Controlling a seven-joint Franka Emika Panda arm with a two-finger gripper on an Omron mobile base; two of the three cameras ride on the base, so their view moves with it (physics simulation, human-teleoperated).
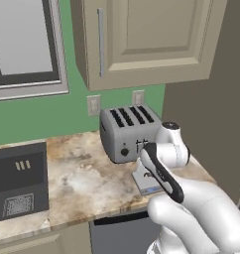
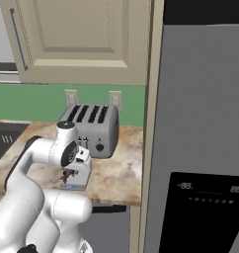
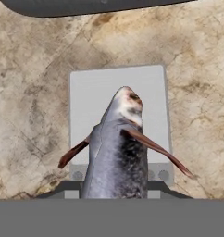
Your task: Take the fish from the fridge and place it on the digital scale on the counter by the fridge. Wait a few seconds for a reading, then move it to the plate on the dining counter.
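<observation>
Hand view: fish (image 3: 117,148) hangs nose-down in the middle of the picture, grey body, pale head, two thin reddish-brown fins splayed to either side. Its tail end runs down to the bottom of the view, where the gripper pinches it; the finger tips themselves show on either side of the body. Directly past the fish lies the digital scale (image 3: 93,88), a pale square pad with small round buttons along its near edge, flat on the mottled counter (image 3: 30,92). Whether the nose touches the pad cannot be told from this angle.

Left base view: white arm bends forward and down over the counter (image 1: 77,173), wrist in front of the silver toaster (image 1: 129,130). A corner of the scale (image 1: 144,183) shows just under the arm, right in front of the toaster. Dark sink sits at the left end of the worktop, beige wall cabinet (image 1: 147,39) overhead.

Right base view: gripper (image 2: 72,179) points down at the scale (image 2: 74,187), close above it. Grey fridge (image 2: 205,123) with its black dispenser panel (image 2: 205,217) stands just right of the counter.
</observation>
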